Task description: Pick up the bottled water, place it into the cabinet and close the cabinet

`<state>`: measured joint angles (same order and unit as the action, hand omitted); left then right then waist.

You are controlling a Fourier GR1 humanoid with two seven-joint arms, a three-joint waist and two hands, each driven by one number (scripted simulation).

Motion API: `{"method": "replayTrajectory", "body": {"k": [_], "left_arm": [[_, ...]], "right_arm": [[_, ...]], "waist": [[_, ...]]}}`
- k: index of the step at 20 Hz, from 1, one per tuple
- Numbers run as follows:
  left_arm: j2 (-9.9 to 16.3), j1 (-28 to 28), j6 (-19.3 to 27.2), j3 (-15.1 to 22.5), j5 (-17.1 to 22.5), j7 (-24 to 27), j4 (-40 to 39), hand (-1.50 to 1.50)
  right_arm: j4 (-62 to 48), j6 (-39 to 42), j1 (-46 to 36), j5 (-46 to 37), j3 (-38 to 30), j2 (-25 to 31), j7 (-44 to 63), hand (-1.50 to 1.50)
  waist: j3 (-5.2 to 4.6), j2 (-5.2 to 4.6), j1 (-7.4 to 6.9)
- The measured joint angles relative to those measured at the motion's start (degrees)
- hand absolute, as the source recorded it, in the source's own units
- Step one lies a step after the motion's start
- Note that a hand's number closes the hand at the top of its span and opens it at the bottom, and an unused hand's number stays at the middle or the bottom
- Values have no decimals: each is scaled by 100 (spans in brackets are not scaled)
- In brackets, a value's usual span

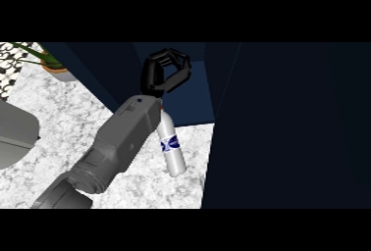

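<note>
The bottled water (172, 147) is a pale bottle with a blue label. It shows on the marble counter (65, 112), right beside my left forearm, with its cap end tucked under the wrist. My left hand (164, 73) is past the bottle, in front of the dark blue cabinet (196, 88). Its fingers and thumb are curled into a loop with nothing inside. The hand is not on the bottle. Whether the bottle stands or lies, I cannot tell. My right hand does not show.
A tall dark panel (290, 122) of the cabinet fills the right half of the view. At the far left are a potted plant (52, 62), a black-and-white patterned tile floor and a grey rounded object (14, 135).
</note>
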<state>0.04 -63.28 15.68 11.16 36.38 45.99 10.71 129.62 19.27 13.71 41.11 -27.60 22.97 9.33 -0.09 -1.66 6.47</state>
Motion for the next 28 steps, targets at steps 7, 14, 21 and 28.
{"method": "replayTrajectory", "body": {"k": [7, 14, 21, 28], "left_arm": [[-4, 618, -497, 326, 353, 66, 436, 150], [-4, 1656, -771, 1052, 832, 7, 1523, 150], [88, 2638, -1194, 1457, 792, -126, 2538, 150], [587, 3715, -1215, 1859, 562, -574, 4048, -150]], "right_arm": [[192, 196, 172, -65, -61, -39, 120, -150], [276, 374, 272, 51, -85, 32, 402, 150], [389, 592, 478, 152, 135, -28, 550, 150], [466, 440, 447, 205, 456, -84, 679, 150]], "waist": [[3, 87, -198], [4, 160, -406], [6, 205, -586], [6, 229, -672]]}}
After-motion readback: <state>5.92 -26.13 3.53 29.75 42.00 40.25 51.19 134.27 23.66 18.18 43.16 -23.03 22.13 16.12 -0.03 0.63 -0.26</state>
